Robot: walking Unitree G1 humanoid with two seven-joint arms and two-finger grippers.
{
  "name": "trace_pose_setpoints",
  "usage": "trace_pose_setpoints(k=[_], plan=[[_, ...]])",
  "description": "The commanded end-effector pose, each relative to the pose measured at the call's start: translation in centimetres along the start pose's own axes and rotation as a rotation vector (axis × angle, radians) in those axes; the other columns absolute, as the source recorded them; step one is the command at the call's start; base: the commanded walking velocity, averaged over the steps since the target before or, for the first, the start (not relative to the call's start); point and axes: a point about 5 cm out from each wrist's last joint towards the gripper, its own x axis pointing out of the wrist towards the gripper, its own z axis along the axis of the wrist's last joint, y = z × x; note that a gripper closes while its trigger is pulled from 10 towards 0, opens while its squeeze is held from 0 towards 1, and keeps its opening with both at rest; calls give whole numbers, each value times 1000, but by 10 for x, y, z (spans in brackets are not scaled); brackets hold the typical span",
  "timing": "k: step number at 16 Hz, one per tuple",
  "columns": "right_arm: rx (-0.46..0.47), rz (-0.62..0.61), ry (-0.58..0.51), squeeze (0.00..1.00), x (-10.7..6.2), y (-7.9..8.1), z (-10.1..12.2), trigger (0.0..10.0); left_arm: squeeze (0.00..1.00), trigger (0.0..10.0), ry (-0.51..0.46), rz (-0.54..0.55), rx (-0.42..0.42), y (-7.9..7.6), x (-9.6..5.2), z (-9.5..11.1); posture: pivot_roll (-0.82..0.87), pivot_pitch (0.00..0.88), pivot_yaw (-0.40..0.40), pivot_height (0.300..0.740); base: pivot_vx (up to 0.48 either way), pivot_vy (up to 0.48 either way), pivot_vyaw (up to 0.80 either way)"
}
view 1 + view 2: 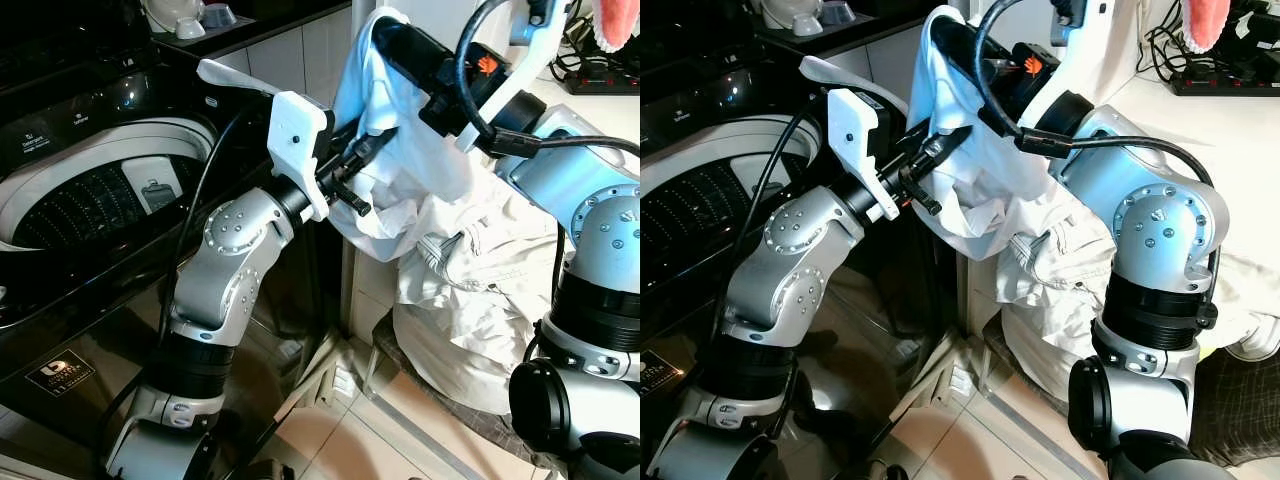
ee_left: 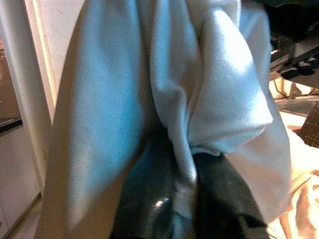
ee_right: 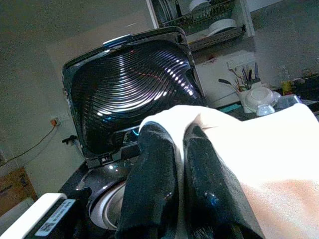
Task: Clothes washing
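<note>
Garment: a pale, white-blue cloth (image 1: 400, 150) hangs in the upper middle of the frame, bunched and deeply folded, smooth in weave, stretched between the two grippers.
Right gripper: the right gripper (image 3: 177, 164) is high at the top centre, its two black fingers (image 3: 149, 184) pressed close together with a fold of the cloth pinched between and draped over them.
Left gripper: the left gripper (image 2: 182, 199) reaches in from centre-left; its jaws are narrow, nipped on a ridge of the same cloth lower down.
Laundry pile: a crumpled cream heap of clothes (image 1: 480, 300) sits at lower right, just under the hanging cloth, resting on a dark woven seat (image 1: 400, 350).
Washing machine: a black top-loader (image 1: 90, 200) fills the left side, lid (image 3: 129, 84) raised, ribbed drum (image 1: 100, 195) open to view; the cloth is beside it, not inside.
Tabletop: a dark ledge behind the washer at upper left carries white dishes (image 1: 185, 15).
Floor: pale tiles (image 1: 350, 440) at the bottom centre.
</note>
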Motion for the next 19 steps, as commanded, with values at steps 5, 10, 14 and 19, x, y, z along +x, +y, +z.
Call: trace_pose_setpoints(k=[5,10,14,19], plan=[[-19,57,-15,651,-1,11,5,4706,0,0,12,52,26,10,3,2,-66,0,70,740,0,0,0],[-68,32,-5,1000,-6,5,8,10000,0,0,64,196,222,50,16,12,-48,0,56,740,0,0,0],[-122,-19,-9,0,-8,0,13,10000,0,0,86,477,460,111,30,55,-49,0,60,740,0,0,0],[-222,-31,128,0,-7,14,-19,10000,0,3255,398,1094,850,194,-22,88,-93,0,103,740,0,0,0]])
